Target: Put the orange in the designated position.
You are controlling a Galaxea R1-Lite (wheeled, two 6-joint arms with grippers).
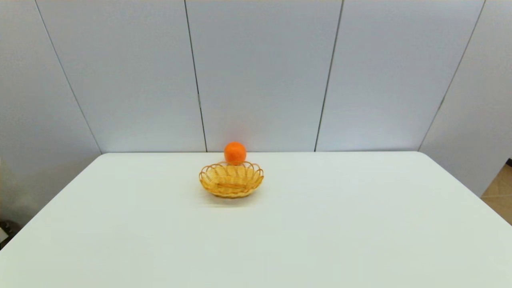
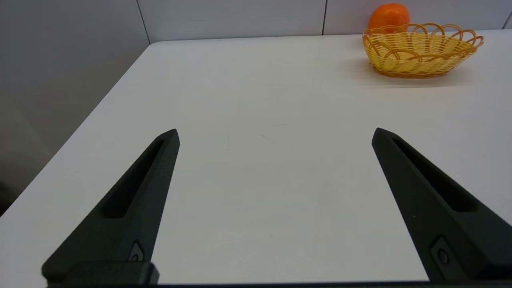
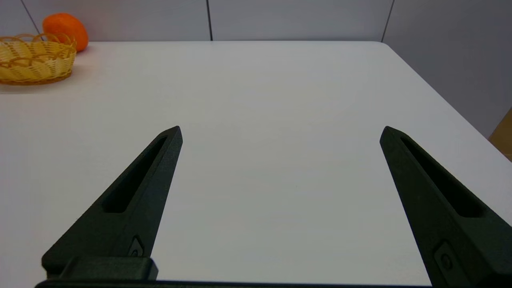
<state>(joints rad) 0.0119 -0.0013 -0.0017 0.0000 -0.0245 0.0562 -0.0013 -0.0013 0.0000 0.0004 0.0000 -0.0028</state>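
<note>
You have the orange (image 1: 235, 152) on the counter (image 1: 320, 224) just behind the wicker basket (image 1: 231, 180), near the far edge; whether the two touch is hard to tell. Your left end effector (image 2: 275, 134) and right end effector (image 3: 281, 132) both hang low over the near counter, fingers spread wide, holding nothing.

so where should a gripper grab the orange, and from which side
Probably from above, fingers closing across the widest part of the orange. It sits on the table just behind the basket, whose rim blocks a low approach from the robot's side. Both the left gripper and right gripper are open, near the front.
</note>
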